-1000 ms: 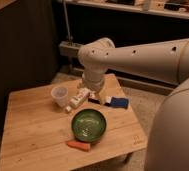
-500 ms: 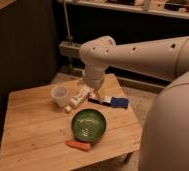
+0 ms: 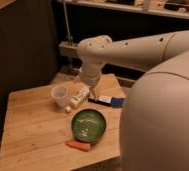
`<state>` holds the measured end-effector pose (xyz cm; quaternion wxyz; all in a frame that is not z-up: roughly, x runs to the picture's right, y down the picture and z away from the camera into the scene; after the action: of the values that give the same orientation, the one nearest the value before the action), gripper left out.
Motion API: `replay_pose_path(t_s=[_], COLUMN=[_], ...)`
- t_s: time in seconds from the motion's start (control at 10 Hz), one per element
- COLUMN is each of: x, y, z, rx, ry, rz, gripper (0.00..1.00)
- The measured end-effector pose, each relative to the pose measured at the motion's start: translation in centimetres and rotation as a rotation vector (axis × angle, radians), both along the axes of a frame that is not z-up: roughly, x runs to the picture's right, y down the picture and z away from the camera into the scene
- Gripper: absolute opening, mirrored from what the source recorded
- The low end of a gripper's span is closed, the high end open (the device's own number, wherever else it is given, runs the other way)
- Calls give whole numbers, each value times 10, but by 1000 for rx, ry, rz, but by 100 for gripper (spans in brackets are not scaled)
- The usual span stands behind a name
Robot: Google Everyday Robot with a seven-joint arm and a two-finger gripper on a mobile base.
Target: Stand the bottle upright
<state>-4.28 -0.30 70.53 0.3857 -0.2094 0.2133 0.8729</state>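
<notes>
Gripper [image 3: 89, 86]: at the back middle of the wooden table [image 3: 28, 135], over the upper end of the bottle [image 3: 76, 99], fingers apart, nothing clamped; contact with the bottle cannot be told. The bottle lies on its side at 7 o'clock from the gripper, on a diagonal. Translucent cup [image 3: 59, 94] upright at the bottle's 9 o'clock, just beside it. Flat blue-and-white box [image 3: 108, 101] at 3 o'clock. Green bowl [image 3: 89, 124] at 6 o'clock, near. Orange piece [image 3: 78, 145] at the bowl's 7 o'clock.

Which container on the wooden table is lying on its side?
The small white plastic bottle, below the gripper; the translucent plastic cup and green bowl sit upright.
</notes>
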Motion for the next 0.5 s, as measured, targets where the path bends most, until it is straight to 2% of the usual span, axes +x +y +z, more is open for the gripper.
replay_pose_path(t_s=[0.1, 0.2, 0.4, 0.5], x=[-10, -17, -16, -9], y=[-3, -6, -8, -7], z=[5, 8, 8, 5], rx=[12, 37, 136, 216], ry=[-54, -138, -341, -474], rz=[10, 8, -52, -115], gripper=[80, 80, 80, 80])
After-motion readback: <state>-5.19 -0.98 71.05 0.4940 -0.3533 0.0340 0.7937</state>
